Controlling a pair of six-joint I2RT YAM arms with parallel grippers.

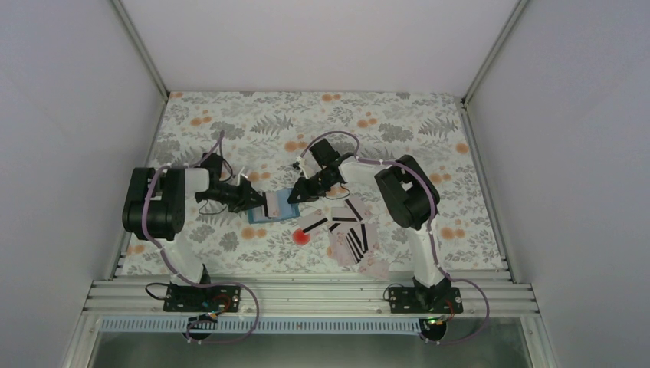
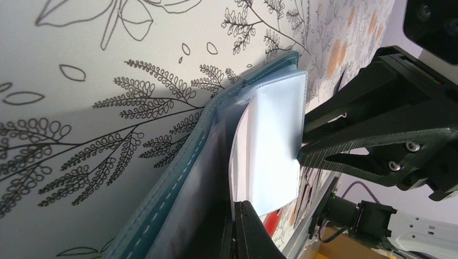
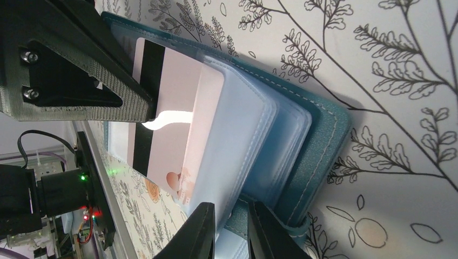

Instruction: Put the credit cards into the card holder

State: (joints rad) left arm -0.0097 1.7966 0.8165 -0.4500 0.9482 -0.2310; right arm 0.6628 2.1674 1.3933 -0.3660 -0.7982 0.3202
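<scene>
Left gripper (image 2: 236, 226) clamped on pale card (image 3: 175, 81), its black stripe visible from right wrist and overhead, card half inside clear sleeve (image 3: 243, 124) of blue card holder (image 3: 324, 135) mid-table, right gripper (image 3: 233, 210) nipped narrow on holder's edge, loose credit cards (image 1: 349, 230), red spot (image 1: 300, 237), overhead and partly left wrist

top cam: fixed above and behind my arm bases (image 1: 193, 295), looking down over the whole table (image 1: 230, 123), far off | left wrist cam: very near, low, facing the right gripper (image 2: 300, 156) | right wrist cam: very near, facing the left gripper (image 3: 154, 116) | shared: I see card holder (image 3: 324, 145) and credit card (image 3: 167, 91) in both wrist views
</scene>
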